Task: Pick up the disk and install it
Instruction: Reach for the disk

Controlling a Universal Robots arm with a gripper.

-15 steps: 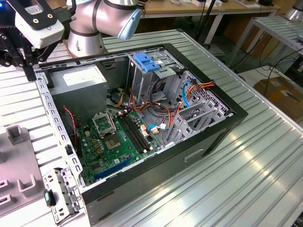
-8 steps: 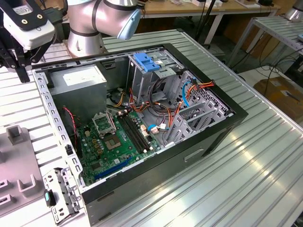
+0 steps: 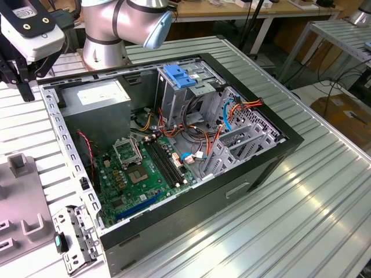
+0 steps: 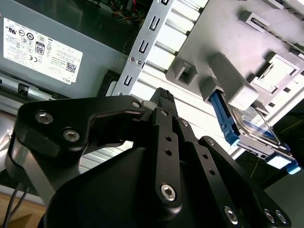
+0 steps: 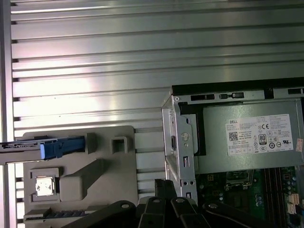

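- At the exterior view's far left, my claw point(image 3: 24, 84) is hovering above the surface point(image 3: 324, 191), just off the open case's corner. It's pressed together. It isn't carrying the disk.
- Below it, a grey holder point(image 3: 23, 202) is lying on the surface. The disk point(image 4: 256, 129) is sitting in that holder, prob. standing on edge in a slot, going by the thin strip it's making in the first wrist view. A blue rail point(image 4: 222, 116) is running along one side. Disk & claw are apart, so the pick-up isn't done yet.
- A metal bracket point(image 3: 75, 240) is lying just beside the holder, btwn it & the case's near corner.
- The case point(image 3: 261, 156) is lying on its side w/ the panel off. Going across it, I'm seeing the PSU box point(image 3: 95, 98) w/ a white sticker, then the motherboard point(image 3: 139, 174), then the drive cage point(image 3: 179, 75) w/ a blue handle, then loose cables point(image 3: 232, 110).
- Handling, my guess: the disk is looking stiff, metal-bodied, dense for its bulk & smooth-faced, so it's likely slippery & not tolerating knocks. I'm judging the blue rail to be plastic w/ some give, so poor to squeeze. The better hold is prob. across the two flat faces on the part standing clear of the holder, square & firm, keeping off the connector end.
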